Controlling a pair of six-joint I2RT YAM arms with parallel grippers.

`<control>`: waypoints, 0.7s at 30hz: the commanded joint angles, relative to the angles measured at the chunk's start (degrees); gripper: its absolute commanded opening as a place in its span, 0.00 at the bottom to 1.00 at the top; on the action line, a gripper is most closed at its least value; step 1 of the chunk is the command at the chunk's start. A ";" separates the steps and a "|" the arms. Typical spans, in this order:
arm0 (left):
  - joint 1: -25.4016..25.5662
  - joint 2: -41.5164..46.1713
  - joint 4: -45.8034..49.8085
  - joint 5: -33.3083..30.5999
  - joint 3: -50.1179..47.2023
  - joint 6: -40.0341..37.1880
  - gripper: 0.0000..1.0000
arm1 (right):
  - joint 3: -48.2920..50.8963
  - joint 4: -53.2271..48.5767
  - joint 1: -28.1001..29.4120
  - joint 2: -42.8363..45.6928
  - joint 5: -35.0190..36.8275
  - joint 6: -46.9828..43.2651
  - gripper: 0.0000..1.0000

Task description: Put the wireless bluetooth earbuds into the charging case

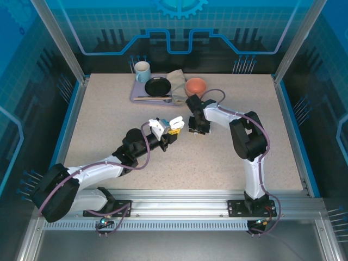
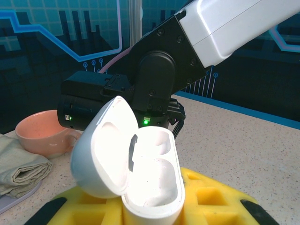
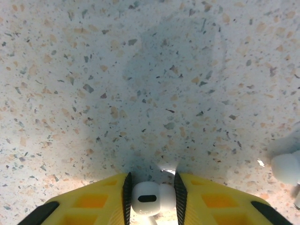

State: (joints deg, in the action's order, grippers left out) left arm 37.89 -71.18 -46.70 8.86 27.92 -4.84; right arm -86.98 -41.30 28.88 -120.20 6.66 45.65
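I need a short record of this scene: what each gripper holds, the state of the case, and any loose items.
left gripper: shut on case
case: white, lid open, wells look empty
right gripper: shut on white earbud
loose earbud: white, on table beside right gripper

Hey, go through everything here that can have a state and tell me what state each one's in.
charging case: lid open, both wells empty, clamped in the left gripper
white earbud: held in the right gripper, fingers shut on it
second white earbud: lying loose on the table
mug: upright on the tray
pink bowl: upright
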 commanded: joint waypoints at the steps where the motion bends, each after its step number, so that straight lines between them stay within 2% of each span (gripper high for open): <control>1: 0.13 1.48 -0.39 0.68 2.05 0.01 0.00 | 1.68 -2.41 1.51 -1.01 -2.90 2.03 0.30; 21: 0.14 2.08 0.29 -0.28 2.07 0.28 0.00 | 5.10 0.73 1.10 6.90 -1.13 3.76 0.25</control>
State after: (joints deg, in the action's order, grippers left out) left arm 37.89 -70.65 -46.15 8.84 27.92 -4.82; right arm -83.13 -40.36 29.34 -115.33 5.54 48.86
